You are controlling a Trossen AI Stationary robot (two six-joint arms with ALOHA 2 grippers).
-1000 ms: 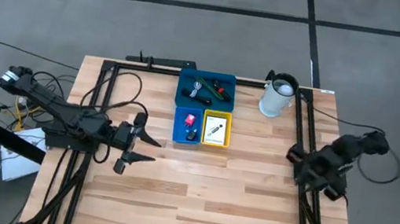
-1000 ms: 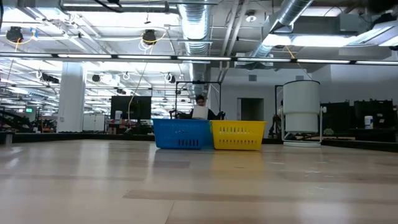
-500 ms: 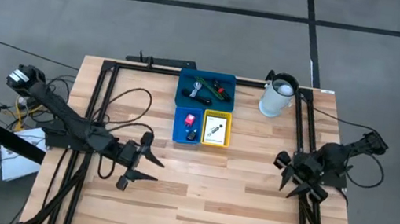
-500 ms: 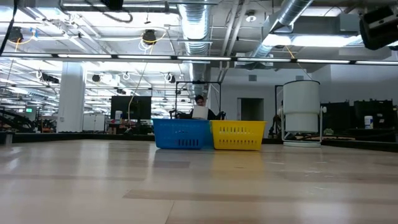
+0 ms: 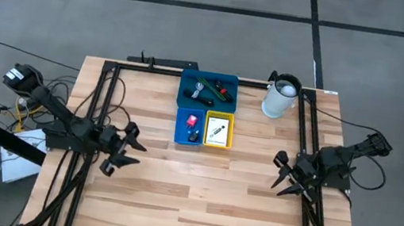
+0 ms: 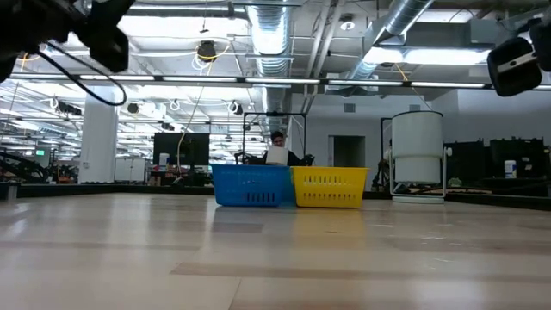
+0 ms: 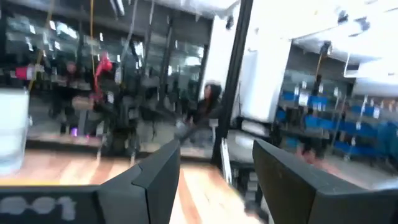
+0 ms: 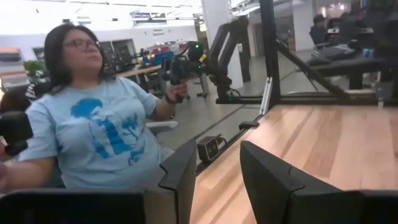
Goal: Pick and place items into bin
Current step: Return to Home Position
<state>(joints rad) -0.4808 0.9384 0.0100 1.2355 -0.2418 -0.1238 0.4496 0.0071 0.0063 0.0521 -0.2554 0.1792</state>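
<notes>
The bin stands at the table's far middle: a wide blue tray (image 5: pixel 207 90) with a small blue bin (image 5: pixel 189 126) and a yellow bin (image 5: pixel 218 129) joined to its near side. A black cable, a green-tipped pen and a grey cord lie in the tray. In the small blue bin are a pink-red block (image 5: pixel 192 120) and a tiny black piece, and a white card (image 5: pixel 218 131) lies in the yellow bin. My left gripper (image 5: pixel 122 152) (image 7: pixel 216 162) hangs open over the table's left part, and my right gripper (image 5: pixel 282 179) (image 8: pixel 217 162) hangs open over its right part. Both hold nothing.
A white pitcher (image 5: pixel 281 96) stands at the far right, beside the tray. A black frame (image 5: pixel 97 113) runs along the table's left, far and right edges. Bare wood lies between the grippers and toward the near edge. A person in a light blue shirt (image 8: pixel 99 137) sits off the table's near side.
My left gripper has sunk and drawn back toward the table's left edge, still open; its arm now shows at the top left of the low view. My right gripper has come down and tipped forward until it points level over the table's right part.
</notes>
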